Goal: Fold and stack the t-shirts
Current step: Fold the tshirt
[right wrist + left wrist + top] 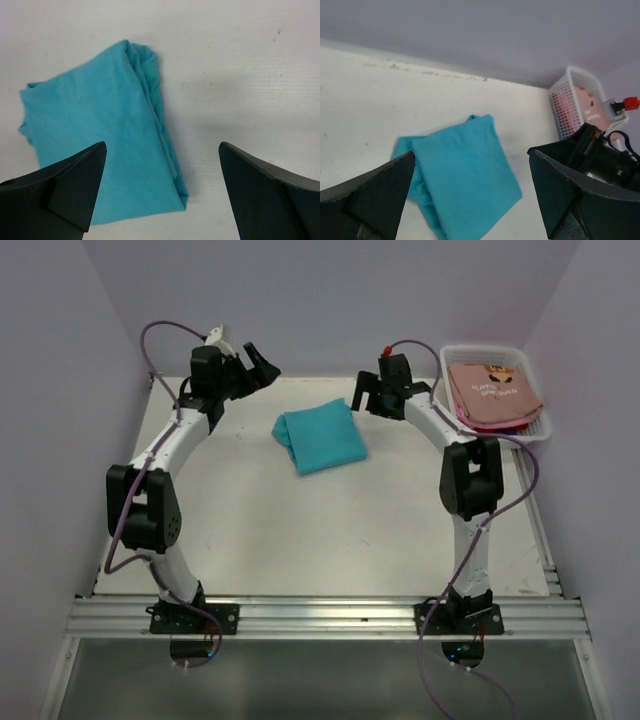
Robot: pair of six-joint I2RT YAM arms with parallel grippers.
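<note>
A folded plain teal cloth t-shirt [320, 437] lies on the white table [250, 530] between the left gripper [470, 155] and right gripper [162, 145], both spread wide and empty. A salmon-pink t-shirt [492, 392] fills the white plastic basket [480, 348]; its dark print is too small to read.

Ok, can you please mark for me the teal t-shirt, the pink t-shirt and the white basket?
teal t-shirt [322, 436], top external view, middle of the folded cloth.
pink t-shirt [492, 395], top external view, its upper face with the print.
white basket [480, 347], top external view, the far rim.
</note>
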